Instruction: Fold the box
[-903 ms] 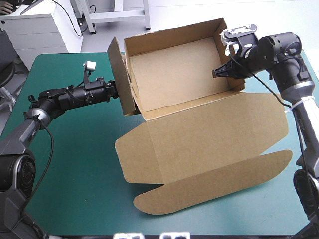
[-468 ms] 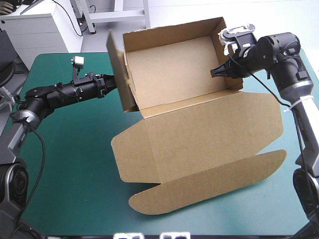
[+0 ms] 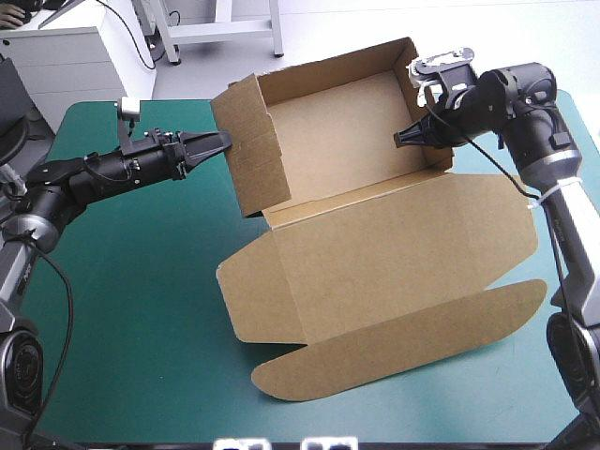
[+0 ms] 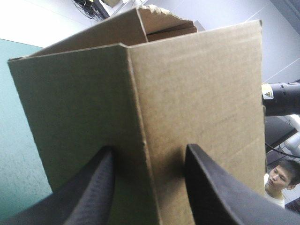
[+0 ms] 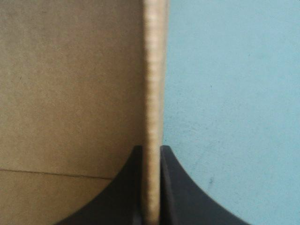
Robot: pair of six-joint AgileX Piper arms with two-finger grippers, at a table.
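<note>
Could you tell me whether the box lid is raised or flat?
Neither: the lid hangs open above the teal-green cover, beside the open tray.

A workshop-like lab: teal-green table point(image 3: 141, 309), white drawer cabinet point(image 3: 66, 66) beyond.

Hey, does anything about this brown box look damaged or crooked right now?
Only one thing: on the brown box, the top edge of a wall beyond the open left tool looks ragged, maybe torn. The right tool is shut on another wall; nothing else stands out.
</note>
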